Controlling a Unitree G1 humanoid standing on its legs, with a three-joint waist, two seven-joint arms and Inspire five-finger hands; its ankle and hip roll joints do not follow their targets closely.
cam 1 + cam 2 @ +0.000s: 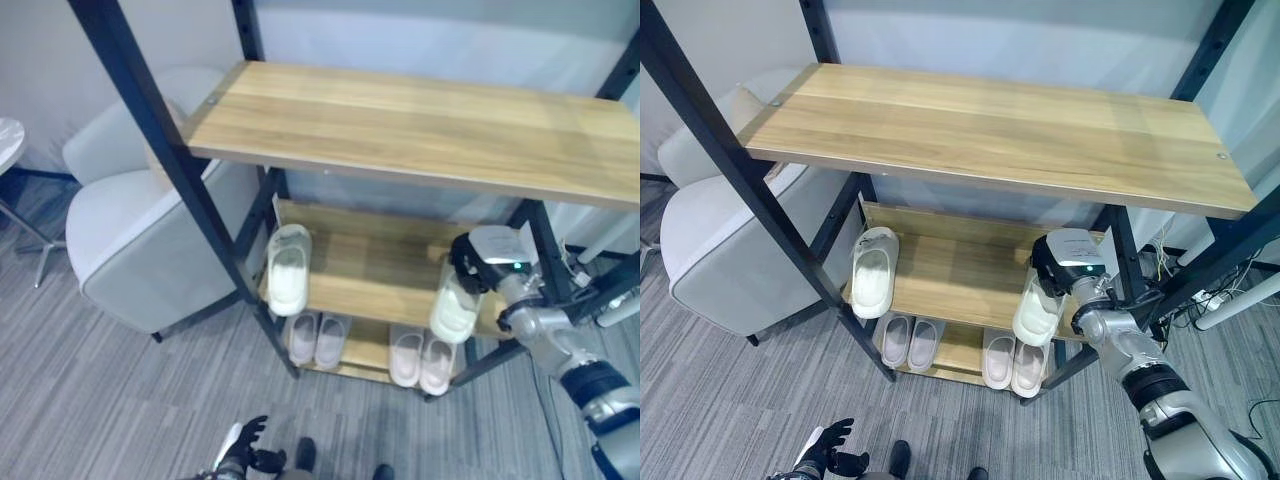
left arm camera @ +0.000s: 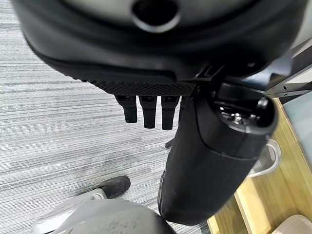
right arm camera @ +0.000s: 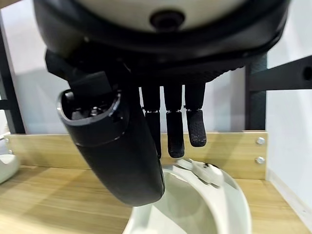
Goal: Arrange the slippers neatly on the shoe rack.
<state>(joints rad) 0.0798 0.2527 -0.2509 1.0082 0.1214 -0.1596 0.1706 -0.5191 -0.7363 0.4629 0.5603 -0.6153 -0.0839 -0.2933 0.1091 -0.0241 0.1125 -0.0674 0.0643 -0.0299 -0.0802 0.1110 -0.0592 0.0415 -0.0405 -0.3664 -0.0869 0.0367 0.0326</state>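
A: Well, where do the slippers stand?

B: On the shoe rack [image 1: 1110,245], a black metal frame with three wooden shelves. The middle shelf [image 1: 960,270] carries two pale slippers. The left slipper [image 1: 872,272] lies lengthwise at the shelf's left end, its near end just over the front edge. The right slipper [image 1: 1038,310] lies toward the right end, also poking over the front.

A: And the right hand?

B: The right hand [image 1: 1052,262] is over the far end of that right slipper. In the right wrist view its fingers [image 3: 176,131] hang down nearly straight above the slipper's [image 3: 195,204] strap, with the thumb beside them. They are closing, and I cannot tell whether they touch the strap.

A: The bottom shelf?

B: The bottom shelf [image 1: 960,350] holds two pairs of pinkish slippers: one pair on the left [image 1: 908,342], one on the right [image 1: 1014,362], each pair side by side.

A: The left hand?

B: The left hand [image 1: 243,445] is low over the grey striped carpet [image 1: 100,390], well apart from the rack. Its fingers [image 2: 146,111] look loosely spread and hold nothing.

A: Anything else?

B: A light grey armchair [image 1: 130,230] is just left of the rack.
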